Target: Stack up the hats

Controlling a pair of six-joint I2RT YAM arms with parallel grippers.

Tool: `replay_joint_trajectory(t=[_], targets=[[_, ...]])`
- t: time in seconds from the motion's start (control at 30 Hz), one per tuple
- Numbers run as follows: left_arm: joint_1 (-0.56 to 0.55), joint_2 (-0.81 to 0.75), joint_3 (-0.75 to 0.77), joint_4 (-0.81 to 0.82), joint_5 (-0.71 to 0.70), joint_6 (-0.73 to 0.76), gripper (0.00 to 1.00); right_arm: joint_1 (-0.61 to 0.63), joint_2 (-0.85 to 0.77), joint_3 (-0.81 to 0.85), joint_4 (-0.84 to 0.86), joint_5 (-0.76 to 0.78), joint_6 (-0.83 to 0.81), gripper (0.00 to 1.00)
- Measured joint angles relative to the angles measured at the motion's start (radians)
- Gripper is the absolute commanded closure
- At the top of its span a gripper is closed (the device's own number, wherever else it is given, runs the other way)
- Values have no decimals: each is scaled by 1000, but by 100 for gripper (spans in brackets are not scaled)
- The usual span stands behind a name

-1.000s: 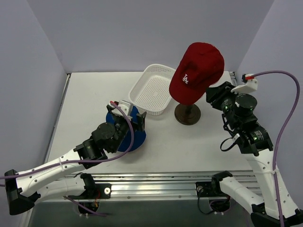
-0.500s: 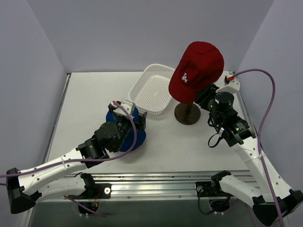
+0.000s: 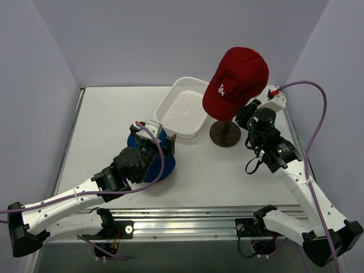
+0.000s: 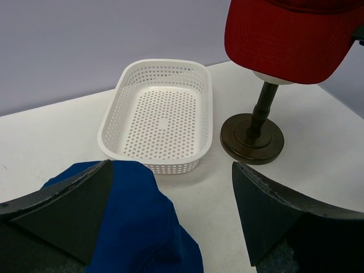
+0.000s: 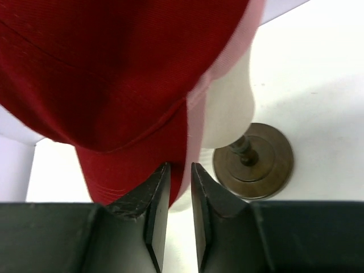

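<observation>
Hats in two spots on a white table (image 3: pixel 102 125). The dark red cap (image 3: pixel 236 79) sits on a cream mannequin head (image 5: pixel 227 108), with a pale pink cap (image 5: pixel 195 114) edge showing under it. The right gripper (image 5: pixel 180 168) is closing on the red cap's lower edge, fingers almost together. The royal-blue bucket hat (image 4: pixel 142 227) lies near a white basket (image 3: pixel 166 101), beneath the left gripper (image 4: pixel 172 165), spread wide and holding nothing.

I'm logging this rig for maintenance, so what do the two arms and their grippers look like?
Both arms, left and right, have white links with black joints. A purple cable loops to each wrist, ending in a red plug. The gripper fingers are matte black and wedge-shaped.
</observation>
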Motion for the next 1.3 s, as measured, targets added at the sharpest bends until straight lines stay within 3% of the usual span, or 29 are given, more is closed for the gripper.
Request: replay_joint_trajectory(t=[0.3,0.67,0.83,1.07,1.1,1.17,1.2,1.23,1.3], targets=[[0,0,0,1,-2,6,6,-19,-4,0,-35,87,-30,87],[0,0,0,3,-2,6,6,-248,37,53,-66,8,-99,89],[0,0,0,3,-5,6,6,-203,27,115,-142,11,-100,91],[13,8,14,-12,35,-14,0,-4,7,304,-230,98,-92,91],[26,21,40,-37,60,-26,13,-4,-1,316,-237,108,-92,90],[61,84,153,-116,118,-61,29,-4,-26,320,-253,126,-92,90],[80,114,206,-137,146,-75,52,-4,-41,317,-263,131,-93,90],[108,151,273,-165,185,-98,61,-4,-60,312,-270,135,-93,90],[169,219,398,-215,276,-127,70,-4,-102,299,-276,134,-101,90]])
